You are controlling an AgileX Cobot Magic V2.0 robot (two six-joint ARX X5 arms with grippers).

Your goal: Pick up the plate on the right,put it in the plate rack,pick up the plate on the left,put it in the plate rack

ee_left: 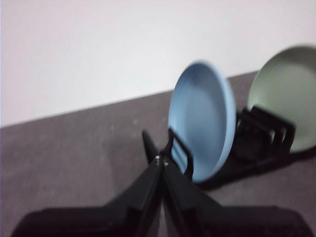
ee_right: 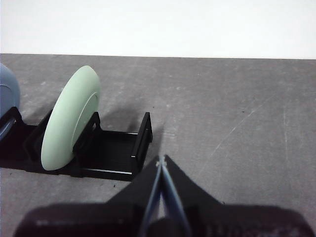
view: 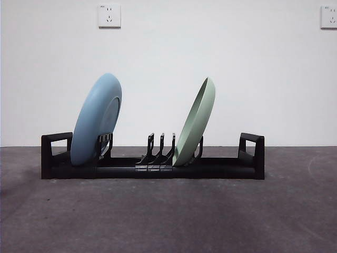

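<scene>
The black plate rack lies across the middle of the table. A blue plate stands on edge in its left end, and a pale green plate leans in the prongs right of centre. Neither arm shows in the front view. My left gripper is shut and empty, held back from the rack's left end beside the blue plate. My right gripper is also shut and empty, off the rack's right end, with the green plate beyond it.
The dark grey table runs to a white wall with two sockets. Several free prongs stand between the two plates. Bare tabletop spreads to the right of the rack in the right wrist view.
</scene>
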